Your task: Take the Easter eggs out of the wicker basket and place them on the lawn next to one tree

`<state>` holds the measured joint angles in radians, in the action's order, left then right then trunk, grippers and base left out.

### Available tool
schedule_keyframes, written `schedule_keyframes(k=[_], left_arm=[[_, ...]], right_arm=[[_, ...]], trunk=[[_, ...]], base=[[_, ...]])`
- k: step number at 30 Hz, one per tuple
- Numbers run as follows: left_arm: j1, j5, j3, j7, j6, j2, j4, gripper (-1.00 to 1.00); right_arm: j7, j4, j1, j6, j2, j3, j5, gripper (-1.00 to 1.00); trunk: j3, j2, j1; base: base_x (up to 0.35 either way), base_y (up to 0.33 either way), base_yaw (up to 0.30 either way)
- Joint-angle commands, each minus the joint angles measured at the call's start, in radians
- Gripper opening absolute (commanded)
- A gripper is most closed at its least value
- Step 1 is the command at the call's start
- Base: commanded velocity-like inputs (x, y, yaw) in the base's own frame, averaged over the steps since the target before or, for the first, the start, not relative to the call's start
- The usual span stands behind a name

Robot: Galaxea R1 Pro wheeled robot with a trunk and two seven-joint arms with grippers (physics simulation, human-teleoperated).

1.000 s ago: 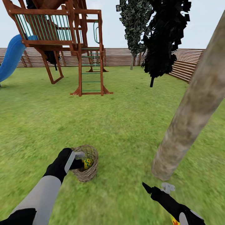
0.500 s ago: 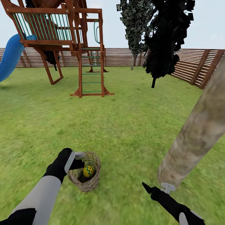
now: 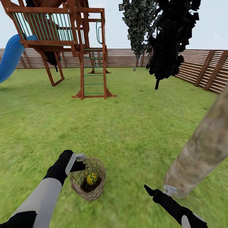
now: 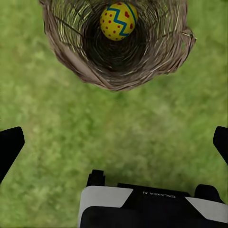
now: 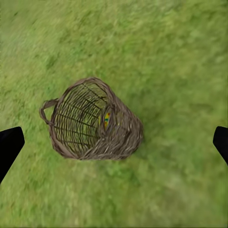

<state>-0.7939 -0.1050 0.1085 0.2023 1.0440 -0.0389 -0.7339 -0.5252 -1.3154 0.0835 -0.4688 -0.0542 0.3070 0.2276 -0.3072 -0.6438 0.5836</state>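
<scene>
The wicker basket (image 3: 88,184) stands on the lawn (image 3: 126,133) just in front of me, with one yellow Easter egg (image 3: 92,178) with a blue-green zigzag and red dots inside it. My left gripper (image 3: 80,161) hangs open at the basket's near-left rim, nothing between its fingers. The left wrist view looks down on the basket (image 4: 118,52) and the egg (image 4: 118,20) beyond the open left gripper (image 4: 114,142). My right gripper (image 3: 158,189) is open and empty, low beside the base of the tree (image 3: 202,152). Its camera sees the basket (image 5: 90,121) from the side, the egg (image 5: 106,118) showing through the weave.
The leaning grey-beige trunk rises at my right. A wooden playset (image 3: 63,41) with a blue slide (image 3: 11,57) stands far ahead on the left. A near-black tree (image 3: 171,41), a slim grey-green tree (image 3: 137,28) and the slatted fence (image 3: 196,68) close the back.
The whole view has shifted: the basket now sits lower and further right in the picture, and the trunk has slid toward the right edge. Both arms keep their pose, grippers still open.
</scene>
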Motion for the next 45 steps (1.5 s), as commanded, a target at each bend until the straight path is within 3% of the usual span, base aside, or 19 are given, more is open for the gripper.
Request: schedule_keyframes(k=[1, 16, 45], left_arm=[[-0.001, -0.011, 0.003, 0.009, 0.003, -0.001, -0.001, 1.0], [-0.001, -0.011, 0.003, -0.004, 0.003, 0.0, -0.006, 1.0], [0.001, -0.01, 0.002, -0.018, 0.003, 0.0, -0.008, 1.0]], right_arm=[[-0.003, -0.001, 0.001, -0.008, -0.001, 0.003, 0.007, 1.0], [-0.003, -0.001, 0.001, -0.01, -0.001, 0.003, 0.007, 1.0], [-0.001, -0.001, 0.001, -0.011, -0.001, 0.003, 0.007, 1.0]], trunk=[[-0.001, -0.001, 0.001], [-0.001, -0.001, 0.001], [-0.001, -0.001, 0.001]], base=[[0.166, -0.05, 0.0], [0.167, -0.05, 0.0], [0.091, 0.048, 0.0]])
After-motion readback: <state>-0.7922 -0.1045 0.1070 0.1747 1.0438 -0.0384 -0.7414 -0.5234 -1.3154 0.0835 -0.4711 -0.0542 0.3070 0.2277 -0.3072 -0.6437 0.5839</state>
